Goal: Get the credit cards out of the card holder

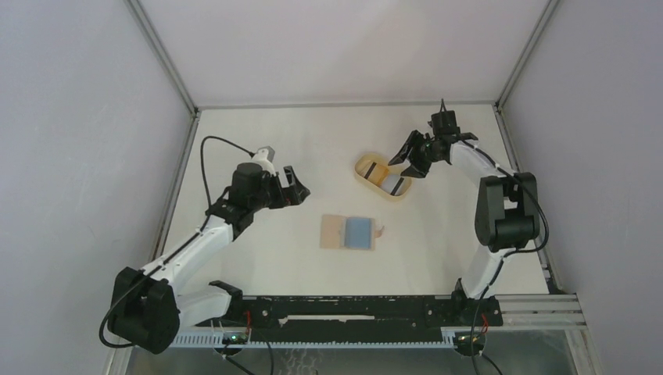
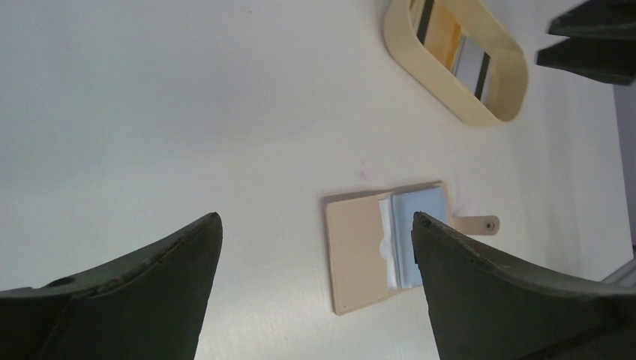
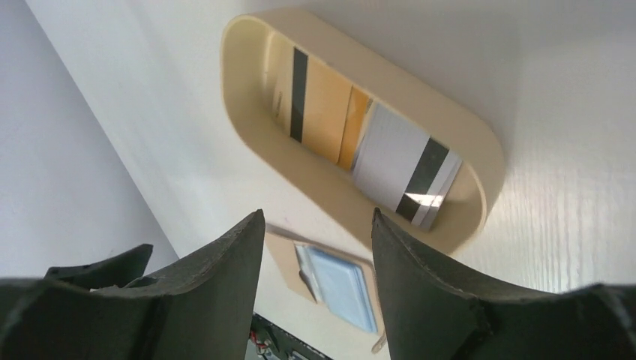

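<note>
Tray (image 1: 360,166) holding credit cards (image 3: 405,169) lies just below the right gripper (image 1: 406,165); card holder (image 1: 335,232), no card inside, lies ahead of the left gripper (image 1: 300,187).

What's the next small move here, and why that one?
Probably bring the right tool, which hangs open and empty over the tray, back and away from it. No card is left in the card holder's blue sleeves, while the cards already lie in the tray. The left tool is open too, hovering off the holder's left side, so nothing is gripped.
</note>
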Robot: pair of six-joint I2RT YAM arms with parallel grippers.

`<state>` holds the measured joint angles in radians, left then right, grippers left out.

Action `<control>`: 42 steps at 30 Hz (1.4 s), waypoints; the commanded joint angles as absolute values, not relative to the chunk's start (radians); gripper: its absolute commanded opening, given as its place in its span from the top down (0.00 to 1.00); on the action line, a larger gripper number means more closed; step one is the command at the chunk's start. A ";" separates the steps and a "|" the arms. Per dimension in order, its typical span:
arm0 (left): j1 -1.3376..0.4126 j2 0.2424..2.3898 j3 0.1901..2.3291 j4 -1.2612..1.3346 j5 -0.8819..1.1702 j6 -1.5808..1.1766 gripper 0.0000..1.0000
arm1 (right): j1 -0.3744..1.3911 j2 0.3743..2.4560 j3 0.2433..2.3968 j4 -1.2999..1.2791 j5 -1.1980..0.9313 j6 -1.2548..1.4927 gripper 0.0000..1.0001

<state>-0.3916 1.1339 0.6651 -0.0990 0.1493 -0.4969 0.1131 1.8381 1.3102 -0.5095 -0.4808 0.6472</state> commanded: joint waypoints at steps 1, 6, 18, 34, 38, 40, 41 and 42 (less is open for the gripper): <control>-0.336 1.092 0.737 -0.182 0.115 -0.502 0.00 | 0.114 1.724 1.358 -0.610 -0.416 0.613 0.36; -0.259 1.018 0.750 -0.197 0.128 -0.529 0.00 | 0.146 1.627 1.320 -0.623 -0.389 0.609 0.35; -0.157 0.949 0.810 -0.260 0.106 -0.466 0.00 | 0.297 1.224 1.021 -0.318 -0.201 0.521 0.01; -0.115 0.899 0.863 -0.284 -0.029 -0.354 0.00 | 0.336 1.201 1.005 -0.320 -0.074 0.536 0.00; -0.092 0.889 0.856 -0.255 -0.015 -0.369 0.00 | 0.344 1.167 0.995 -0.333 -0.034 0.560 0.00; -0.086 0.889 0.856 -0.253 -0.019 -0.368 0.00 | 0.362 1.149 0.983 -0.331 0.051 0.581 0.00; -0.081 0.890 0.856 -0.254 -0.020 -0.371 0.00 | 0.369 1.143 0.982 -0.332 0.086 0.581 0.00; -0.078 0.892 0.855 -0.254 -0.018 -0.374 0.00 | 0.373 1.138 0.982 -0.333 0.099 0.576 0.00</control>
<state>-0.0963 0.9073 0.8177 -0.3058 -0.0204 -0.3882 0.3462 1.1938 0.9855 -0.3557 -0.0296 0.5510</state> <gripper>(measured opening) 0.996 0.993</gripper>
